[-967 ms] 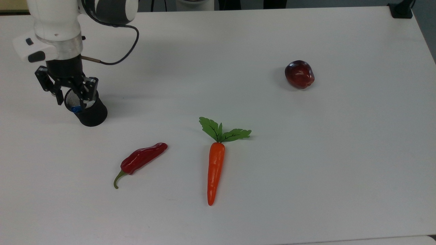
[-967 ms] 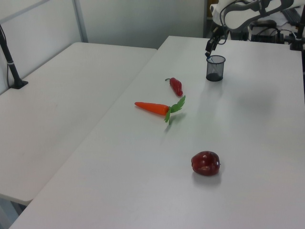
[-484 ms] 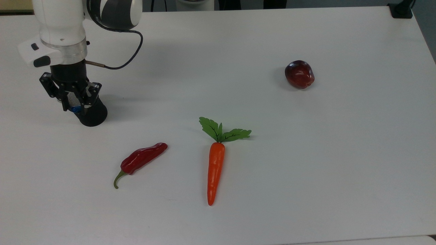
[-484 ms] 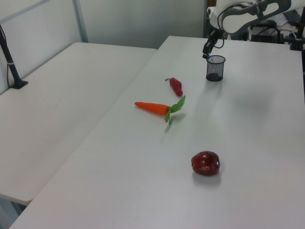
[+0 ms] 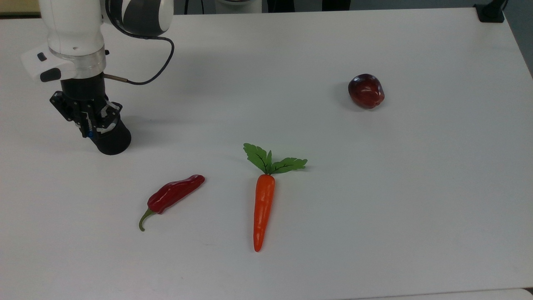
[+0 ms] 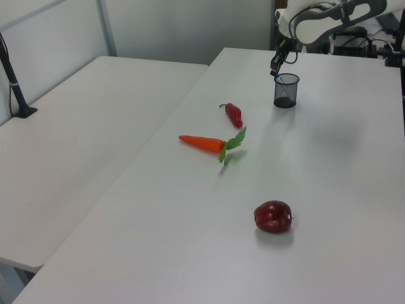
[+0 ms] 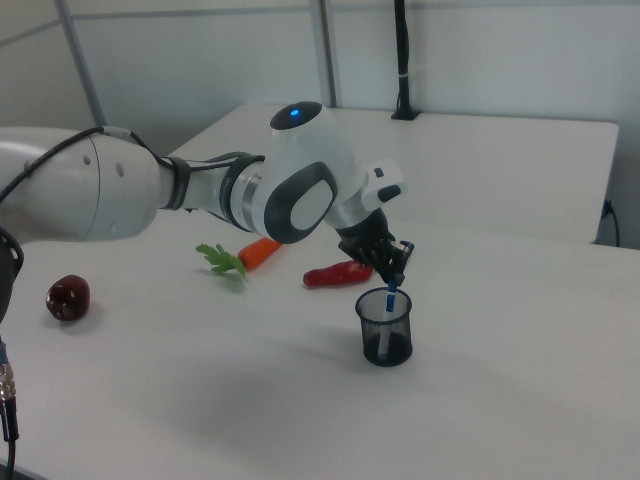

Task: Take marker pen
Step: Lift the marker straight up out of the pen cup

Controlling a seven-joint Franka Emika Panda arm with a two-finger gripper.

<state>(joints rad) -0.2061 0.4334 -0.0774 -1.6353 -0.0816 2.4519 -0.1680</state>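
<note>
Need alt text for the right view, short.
A white robot arm reaches down so its gripper sits at the blue-capped marker pen standing in a black mesh cup on a white table. Behind lie a red chili, a carrot and an apple.

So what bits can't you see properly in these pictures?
- Marker pen: its lower barrel sits behind the cup's dark mesh in the right view.
- Marker pen's printed text: too small in the right view.
- Gripper: the top view's fingers cover part of the pen.
</note>
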